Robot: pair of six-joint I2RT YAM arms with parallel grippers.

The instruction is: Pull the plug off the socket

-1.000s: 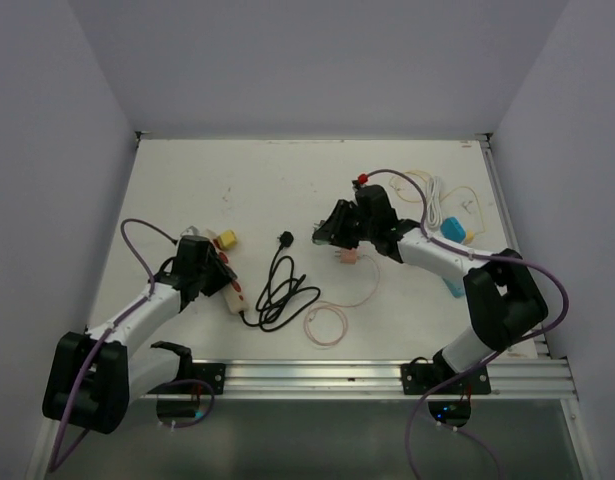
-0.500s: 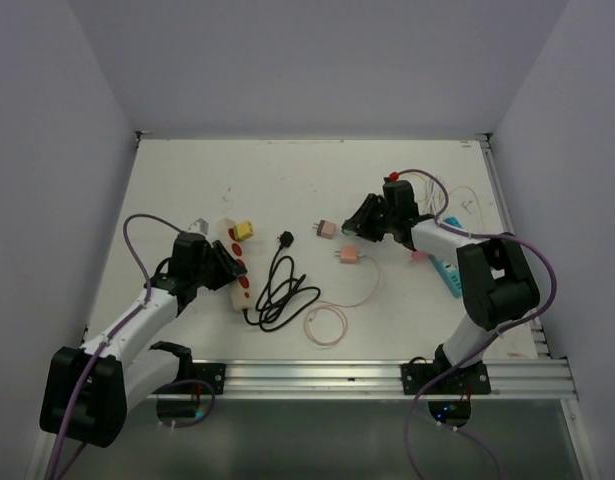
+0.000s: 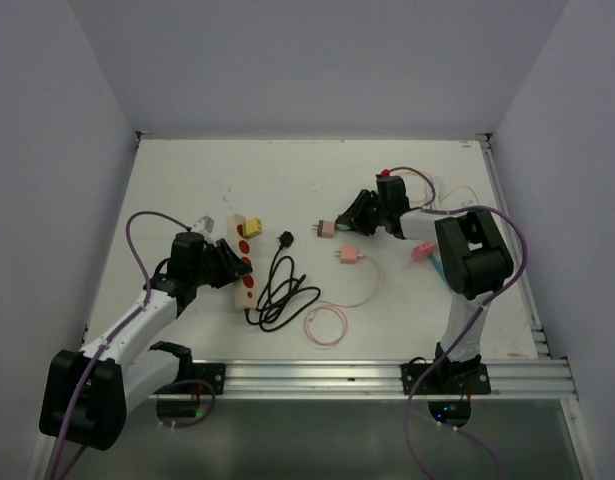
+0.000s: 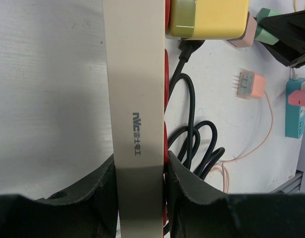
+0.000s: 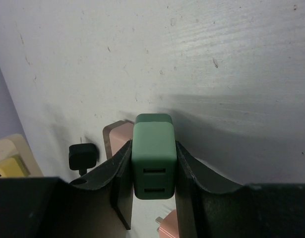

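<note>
Pinching socket strip (image 4: 135, 74) edges — open table (image 4: 48, 99) leftward, seemingly.

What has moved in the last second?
The left hand, gripping the strip, swung it and its yellow plug rightward, farther up the table. The right hand, holding a green charger, drew back rightward, uncovering a pink adapter. Both grips and the black cable stayed.

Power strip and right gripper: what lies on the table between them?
In the top view, the black cord's plug and a pink adapter lie between the power strip and right gripper holding a green charger.
</note>
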